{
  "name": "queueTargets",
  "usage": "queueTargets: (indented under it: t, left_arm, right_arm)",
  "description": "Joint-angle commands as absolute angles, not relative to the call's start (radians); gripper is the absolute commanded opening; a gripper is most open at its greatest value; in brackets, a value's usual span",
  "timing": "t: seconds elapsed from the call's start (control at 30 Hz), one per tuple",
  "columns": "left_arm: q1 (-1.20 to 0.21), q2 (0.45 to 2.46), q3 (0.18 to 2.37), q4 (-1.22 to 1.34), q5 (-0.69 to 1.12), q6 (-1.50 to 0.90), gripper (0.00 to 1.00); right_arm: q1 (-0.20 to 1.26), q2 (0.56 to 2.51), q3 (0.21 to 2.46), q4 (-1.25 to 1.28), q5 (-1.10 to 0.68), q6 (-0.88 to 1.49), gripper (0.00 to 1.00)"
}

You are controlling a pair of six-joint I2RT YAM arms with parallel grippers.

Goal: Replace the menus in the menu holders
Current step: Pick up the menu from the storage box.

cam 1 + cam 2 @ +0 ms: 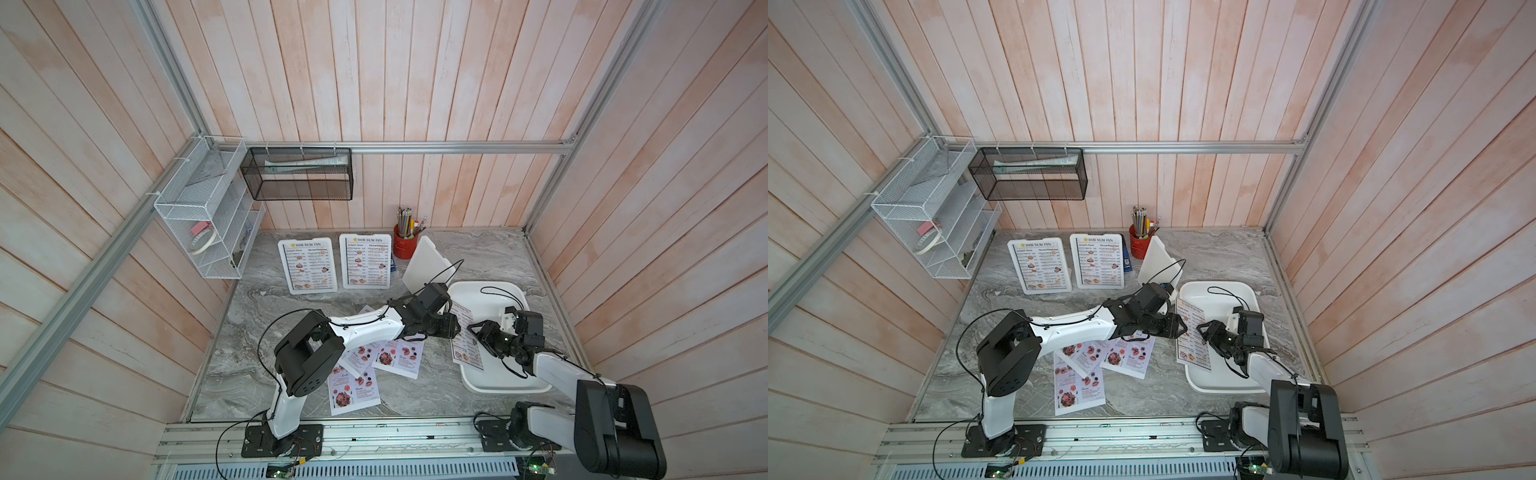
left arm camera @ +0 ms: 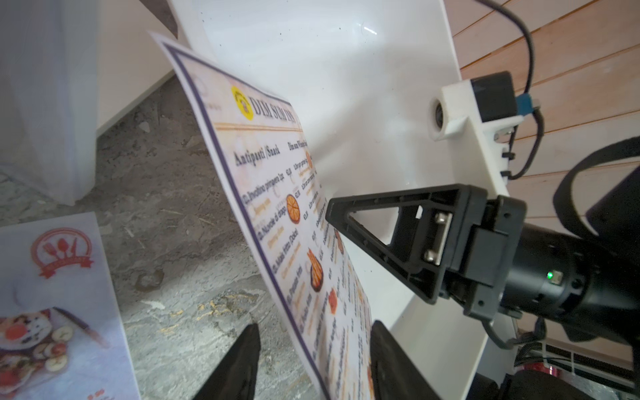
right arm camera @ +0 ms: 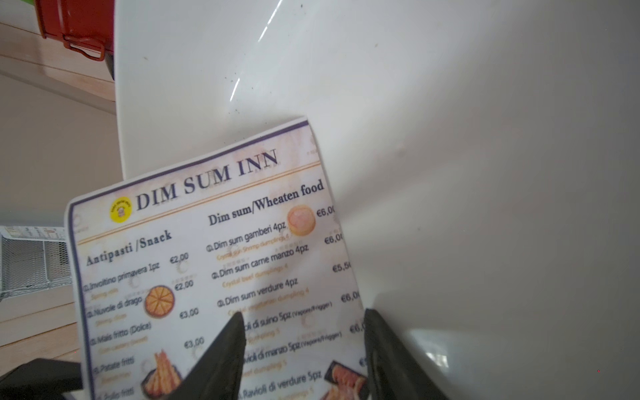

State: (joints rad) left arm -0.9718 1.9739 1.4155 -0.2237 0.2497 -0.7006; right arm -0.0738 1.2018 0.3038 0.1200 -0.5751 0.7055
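Left wrist view has the DIM SUM INN menu [image 2: 277,207] tilted above the tray [image 2: 346,69] mid-frame, left gripper [image 2: 315,327] and right gripper [image 3: 304,311] both parted astride its edges, seemingly steadying it for a pinch.

You face pale pink plank walls [image 1: 415,75] on three sides, aluminium rail [image 1: 457,147] across back, grey marble tabletop [image 1: 490,257], soft even light.

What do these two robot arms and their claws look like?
The left arm and right arm match: white shells between chunky black joints, with thin black cables alongside. The left gripper and right gripper have black tapered fingers; one right finger shows a triangular cut-out. A white camera mount and small green light sit at the right wrist.
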Motion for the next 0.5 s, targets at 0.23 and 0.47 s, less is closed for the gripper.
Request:
queueTargets:
  t: [0.23, 0.47]
  left_arm:
    - [-0.965, 1.974, 1.417, -0.196, 0.238, -0.706, 0.40]
    - [-0.965, 1.982, 1.416, -0.195, 0.242, -0.707, 0.33]
  right_arm:
    - [-0.074, 1.170, 0.287, 0.101, -0.611, 0.729, 0.55]
    - [-0.075, 1.167, 0.281, 0.116, -0.619, 0.736, 0.54]
